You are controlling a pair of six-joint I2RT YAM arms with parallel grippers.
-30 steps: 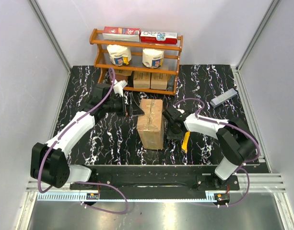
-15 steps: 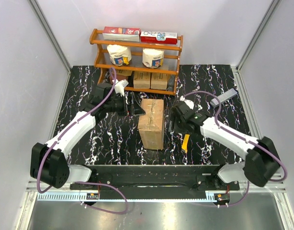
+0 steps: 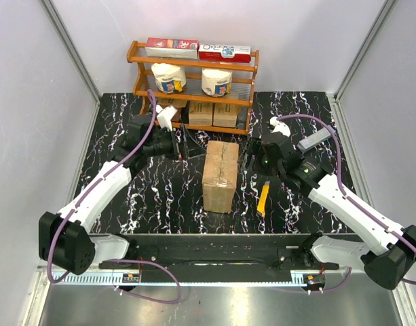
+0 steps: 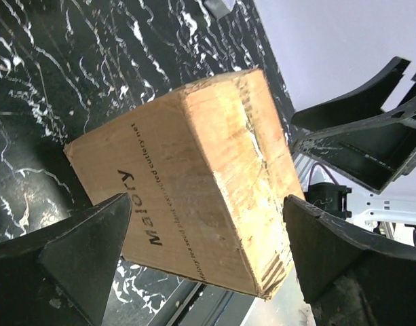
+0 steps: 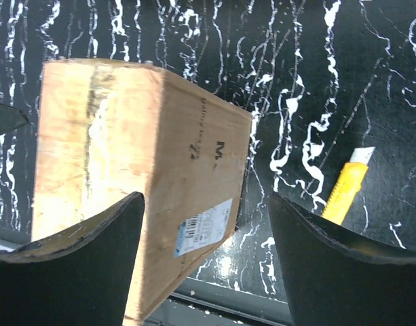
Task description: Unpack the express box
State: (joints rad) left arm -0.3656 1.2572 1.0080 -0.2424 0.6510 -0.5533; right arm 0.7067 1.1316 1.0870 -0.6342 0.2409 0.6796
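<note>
the left tool [image 3: 187, 146] stands wide open and empty, just left of the far end of the large brown cardboard express box [image 3: 220, 175], which lies shut in the middle of the black marbled counter [image 3: 160, 197]. the right tool [image 3: 248, 163] is also spread and empty just right of it, near a yellow utility knife [image 3: 262, 198].

Lab test cell: white panel walls [image 3: 24, 102], aluminium frame rails [image 3: 70, 51], black white-veined tabletop [image 3: 160, 197], brown wooden rack [image 3: 191, 64] at 12 o'clock.

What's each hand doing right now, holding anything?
Left hand: open, holding nothing.
Right hand: open, holding nothing; the express box sits free on the table.
</note>
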